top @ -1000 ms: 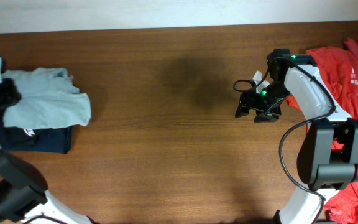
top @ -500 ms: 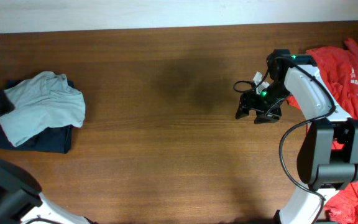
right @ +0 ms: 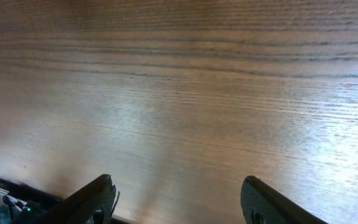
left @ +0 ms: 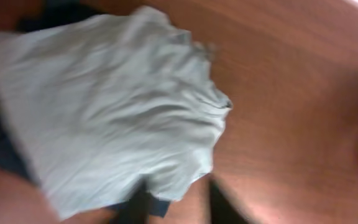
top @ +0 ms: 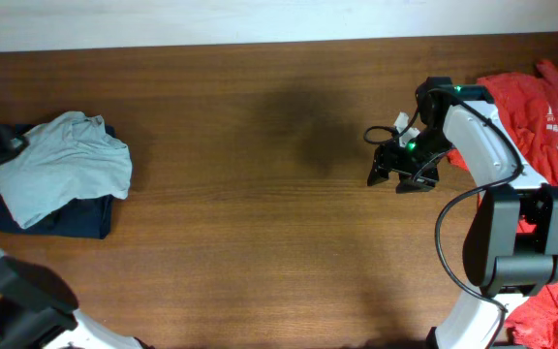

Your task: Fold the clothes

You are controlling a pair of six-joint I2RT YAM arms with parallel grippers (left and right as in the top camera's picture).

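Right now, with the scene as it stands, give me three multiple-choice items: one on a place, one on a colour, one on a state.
1. The pale grey-blue shirt lies:
A. on top of the navy shirt
B. spread flat on its own
C. draped over an arm

2. The right-hand shirt is:
A. green
B. orange-red
C. white

3. The right gripper is:
A. shut on cloth
B. open over bare wood
C. shut and empty

Answers:
1 A: from overhead, the grey-blue cloth covers most of the navy one, which shows only along its edges.
2 B: the heap by the right arm is orange-red with white print.
3 B: the right wrist view shows its fingers wide apart with only wood between them.
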